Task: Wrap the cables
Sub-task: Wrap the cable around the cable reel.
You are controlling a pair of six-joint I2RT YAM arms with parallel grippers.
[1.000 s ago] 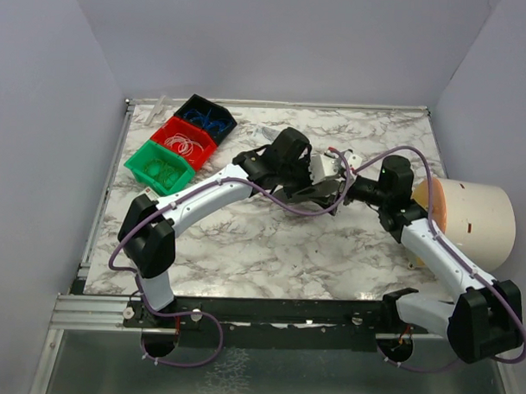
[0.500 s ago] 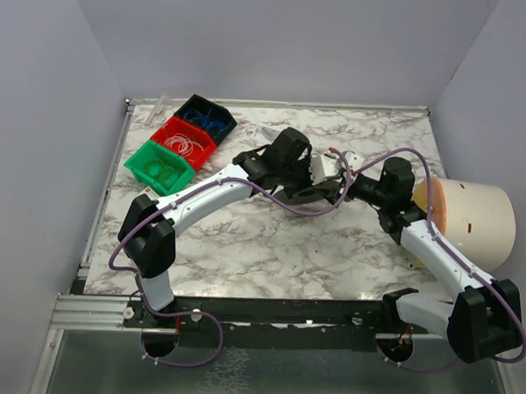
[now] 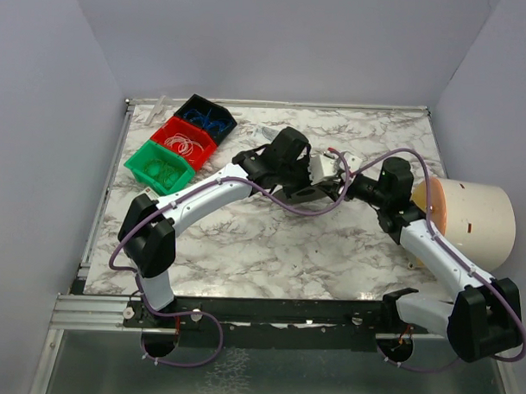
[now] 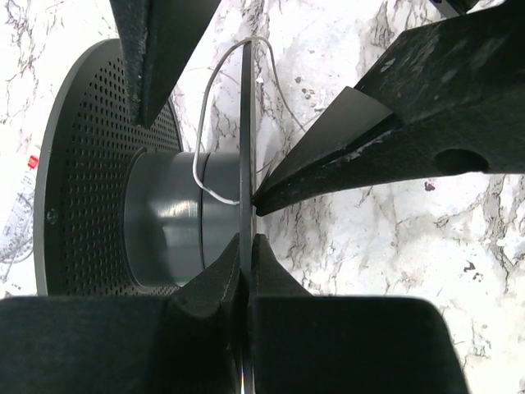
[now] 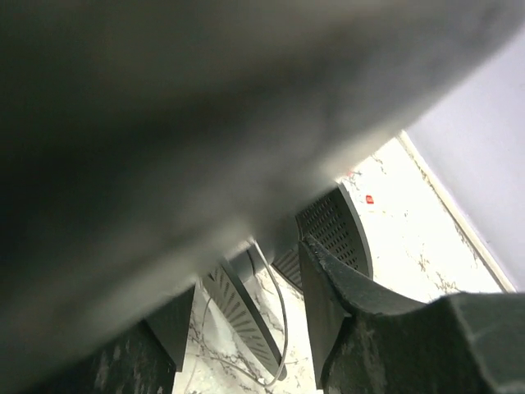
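The left gripper clenches the spool by its edge, at the middle of the table, slightly toward one o'clock. A thin pale cable loops over that edge at twelve o'clock. It looks light, limp and slippery, so is best pinched there. The right gripper straddles it, jaws apart.

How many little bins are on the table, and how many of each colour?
Black bin: 1
Red bin: 1
Green bin: 1
Total: 3
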